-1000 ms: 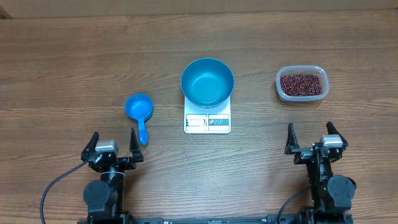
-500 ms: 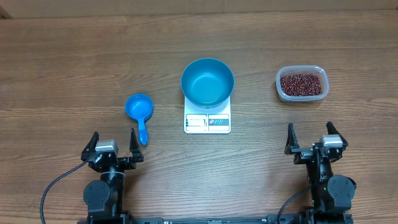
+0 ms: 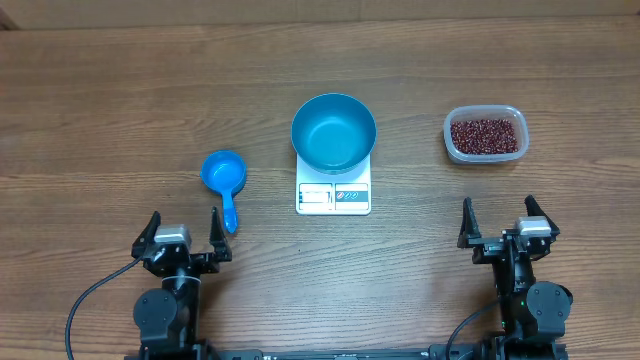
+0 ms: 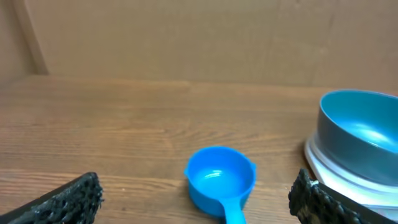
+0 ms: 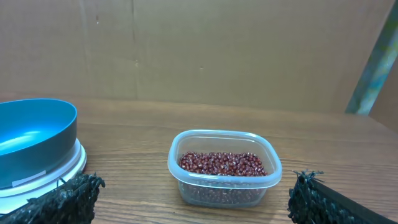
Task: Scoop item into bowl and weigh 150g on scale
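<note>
Task not started, far as I can tell. The bowl (image 3: 334,130) sits on the scale (image 3: 333,196), toward its far edge, with the display strip showing in front. The bowl's inside is plain blue with no beans in it. The display is too small to read.

All the beans (image 3: 485,134) are in the clear tub (image 3: 448,128), on the tabletop (image 3: 120,100) to the right of the scale and well apart from it. None look spilled around it.

The blue scoop (image 3: 224,174) lies left of the scale, cup up and empty. Its handle points back toward the left arm, and the handle end is just beside one of the left fingers (image 3: 213,224), not touching as far as I can see.

The left fingers are spread wide with nothing between them, low at the near edge, and the scoop sits ahead in the wrist view. The right fingers (image 3: 466,218) are also spread wide and hold nothing. They face the tub but are well short of it.

Done, as far as I can judge: only the setup, with the bowl already on the scale.

Left to do, probably:
- grab the scoop by its handle
- dip it in the tub
- carry beans to the bowl
- repeat and trim until the scale shows the target weight

The scoop and tub are on opposite sides of the scale, so the scoop has to cross over or be handed across.
</note>
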